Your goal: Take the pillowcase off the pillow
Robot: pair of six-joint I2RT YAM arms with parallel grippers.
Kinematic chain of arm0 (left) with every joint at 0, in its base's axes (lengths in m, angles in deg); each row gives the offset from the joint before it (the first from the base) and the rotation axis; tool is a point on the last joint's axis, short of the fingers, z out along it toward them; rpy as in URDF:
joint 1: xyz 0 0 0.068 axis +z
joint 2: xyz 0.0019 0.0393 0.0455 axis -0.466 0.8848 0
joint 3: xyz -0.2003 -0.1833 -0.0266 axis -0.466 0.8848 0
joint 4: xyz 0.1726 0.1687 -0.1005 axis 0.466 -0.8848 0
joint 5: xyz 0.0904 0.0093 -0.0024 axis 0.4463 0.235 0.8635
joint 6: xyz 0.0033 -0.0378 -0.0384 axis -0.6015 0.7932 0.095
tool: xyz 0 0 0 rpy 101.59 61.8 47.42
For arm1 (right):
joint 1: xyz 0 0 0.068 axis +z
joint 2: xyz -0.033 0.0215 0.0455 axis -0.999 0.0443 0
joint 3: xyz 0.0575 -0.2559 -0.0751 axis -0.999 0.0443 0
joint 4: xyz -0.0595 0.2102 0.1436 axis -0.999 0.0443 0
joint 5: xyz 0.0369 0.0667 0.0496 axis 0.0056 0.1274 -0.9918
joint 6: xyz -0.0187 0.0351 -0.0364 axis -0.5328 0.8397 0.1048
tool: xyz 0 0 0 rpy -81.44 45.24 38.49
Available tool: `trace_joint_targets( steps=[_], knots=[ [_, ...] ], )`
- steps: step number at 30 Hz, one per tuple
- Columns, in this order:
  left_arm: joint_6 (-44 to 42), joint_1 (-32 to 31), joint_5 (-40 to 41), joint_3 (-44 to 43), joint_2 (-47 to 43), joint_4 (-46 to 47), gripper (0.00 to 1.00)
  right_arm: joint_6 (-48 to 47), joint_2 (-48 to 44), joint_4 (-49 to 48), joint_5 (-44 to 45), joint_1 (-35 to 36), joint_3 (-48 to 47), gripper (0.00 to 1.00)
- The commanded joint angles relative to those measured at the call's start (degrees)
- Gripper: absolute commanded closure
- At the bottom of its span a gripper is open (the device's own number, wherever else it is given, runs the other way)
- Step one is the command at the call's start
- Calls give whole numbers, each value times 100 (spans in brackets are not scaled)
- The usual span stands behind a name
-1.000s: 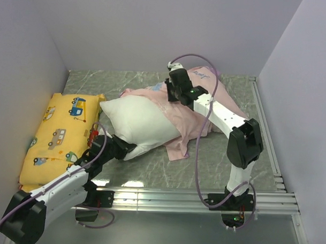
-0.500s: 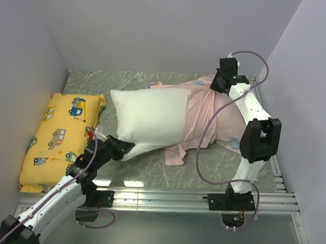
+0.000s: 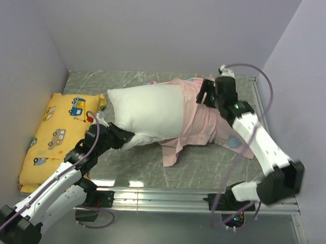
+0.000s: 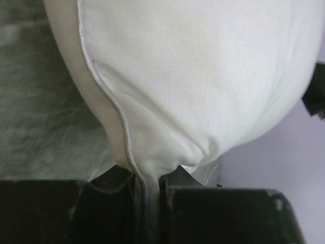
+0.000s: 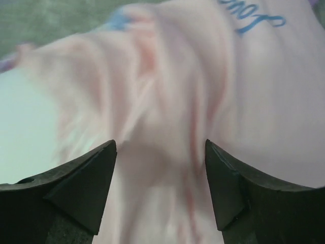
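1. Now, look at the pillow (image 3: 147,112): it is plump and plain white and lies across the middle of the bench (image 3: 123,177). Its left end is bare, and its right end sits inside the pillowcase (image 3: 203,126).
2. You see mostly the pale pink inside of the pillowcase. It is bunched in folds around the pillow's right end and spreads onto the bench to the right. One flap trails toward the near edge, and a small blue print shows close to the right arm.
3. Your left wrist view is filled by the pillow (image 4: 203,76), with a grey piped seam curving down into the fingers.
4. Your left claw (image 3: 131,139) (image 4: 151,185) is clamped on the pillow's near-left corner, pinching that seam. The left arm stretches low from the near-left base, running forward and to the right.
5. Your right arm swings out to the right of its base, then folds back inward. This puts the right claw (image 3: 202,95) (image 5: 160,173) over the pillowcase (image 5: 213,81) at its far side. Its fingers stand apart with nothing between them. The fabric below is blurred, with blue script at the upper right.
6. A yellow cushion (image 3: 61,132) printed with vehicles lies by the left wall, just beside the pillow's left end. You cannot tell whether they touch.
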Motion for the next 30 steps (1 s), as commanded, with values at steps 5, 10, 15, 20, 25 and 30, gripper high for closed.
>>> trace_joint_targets(
  steps=[5, 10, 15, 20, 25, 30],
  knots=[
    [-492, 24, 468, -659, -70, 100, 100, 544, -2616, -714, 229, 783, 2520, 21],
    [-572, 24, 503, -869, -87, 126, 100, 1264, -3689, -1136, 510, 1030, 4323, 21],
    [-633, 33, 468, -958, -26, 135, 100, 1669, -4375, -1564, 503, 1030, 5185, 17],
    [-624, 24, 442, -1001, -61, 206, 100, 1749, -3727, -2329, 555, 1030, 5265, 16],
    [-730, 24, 468, -1186, -87, -5, 99, 1784, -3664, -3147, 398, 1030, 5247, 21],
    [-905, 33, 424, -1597, -122, -250, 99, 1644, -3233, -2326, 905, 1030, 4502, 100]
  ],
)
